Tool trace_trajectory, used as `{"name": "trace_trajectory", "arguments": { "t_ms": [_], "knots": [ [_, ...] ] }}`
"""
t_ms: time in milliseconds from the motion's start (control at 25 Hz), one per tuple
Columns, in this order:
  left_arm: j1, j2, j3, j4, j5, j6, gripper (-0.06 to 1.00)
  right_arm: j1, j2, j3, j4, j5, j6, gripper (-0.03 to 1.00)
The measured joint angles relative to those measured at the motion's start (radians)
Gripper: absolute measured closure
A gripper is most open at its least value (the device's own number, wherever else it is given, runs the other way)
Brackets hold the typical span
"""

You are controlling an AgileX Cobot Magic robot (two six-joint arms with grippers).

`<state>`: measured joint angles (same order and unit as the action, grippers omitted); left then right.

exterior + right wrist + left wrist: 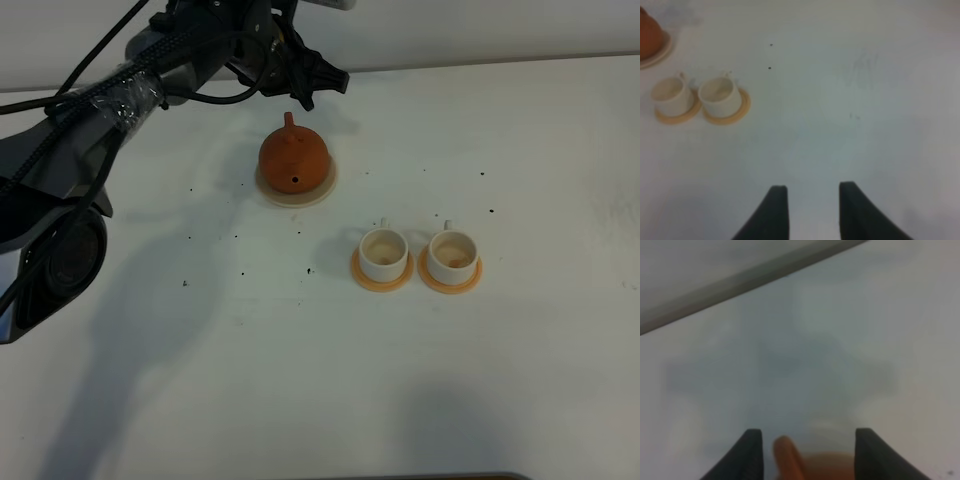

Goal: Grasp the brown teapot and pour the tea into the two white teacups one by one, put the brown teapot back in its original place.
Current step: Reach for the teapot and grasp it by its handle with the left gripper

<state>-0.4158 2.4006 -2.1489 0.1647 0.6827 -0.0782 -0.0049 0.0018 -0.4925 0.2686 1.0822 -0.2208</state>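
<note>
Brown teapot (294, 160) points its narrow end rearward, toward the wide-open left tool (808, 435).

Dark grey left arm (95, 115) — wrapped in clear film (130, 95), black cables (215, 98) alongside; left gripper (808, 442) ends in black tapered fingers (747, 455).

no text, label, brand, number or sign can be read in any of the three views (both wrist views are too blurred to show fine print anyway).
</note>
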Motion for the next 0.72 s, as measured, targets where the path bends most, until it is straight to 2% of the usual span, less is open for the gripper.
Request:
{"name": "trace_trajectory", "arguments": {
  "t_ms": [280,720],
  "knots": [
    [0.041,0.043,0.000,-0.020,0.000,-0.003,0.49,0.000,0.000,0.000,0.000,0.000,0.000,0.73],
    [0.042,0.079,0.000,-0.039,-0.042,-0.001,0.48,0.000,0.000,0.000,0.000,0.000,0.000,0.73]
  ]
}}
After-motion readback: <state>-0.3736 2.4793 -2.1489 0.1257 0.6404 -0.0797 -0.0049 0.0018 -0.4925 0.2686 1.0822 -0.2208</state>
